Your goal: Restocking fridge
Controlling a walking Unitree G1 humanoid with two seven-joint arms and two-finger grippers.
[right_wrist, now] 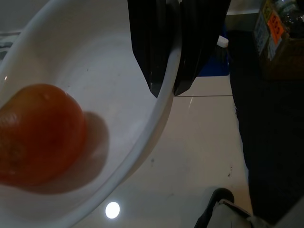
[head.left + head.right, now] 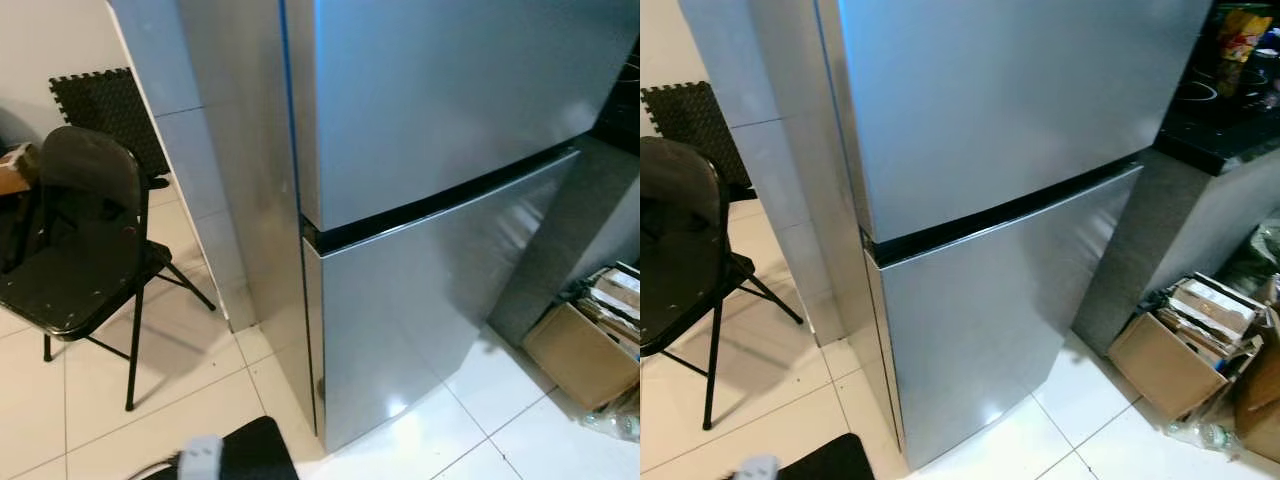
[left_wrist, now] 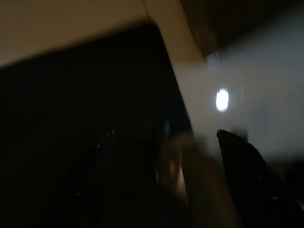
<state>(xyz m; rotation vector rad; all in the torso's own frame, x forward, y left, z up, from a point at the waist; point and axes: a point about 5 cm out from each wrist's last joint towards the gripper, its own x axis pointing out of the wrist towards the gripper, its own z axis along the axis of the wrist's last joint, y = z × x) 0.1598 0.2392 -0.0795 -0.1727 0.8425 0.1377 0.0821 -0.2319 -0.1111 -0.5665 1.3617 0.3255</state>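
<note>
A tall silver fridge stands straight ahead in the eye views. Its upper door and its lower door are both closed, with a black gap between them. In the right wrist view my right gripper is shut on the rim of a white bowl. An orange round fruit lies inside the bowl, which hangs above the pale tiled floor. The left wrist view is dark and blurred, with a pale edge and a light's reflection.
A black folding chair stands on the tiles at the left, with a black foam mat against the wall behind it. A cardboard box of papers sits at the right, below a dark counter. A tiled pillar flanks the fridge.
</note>
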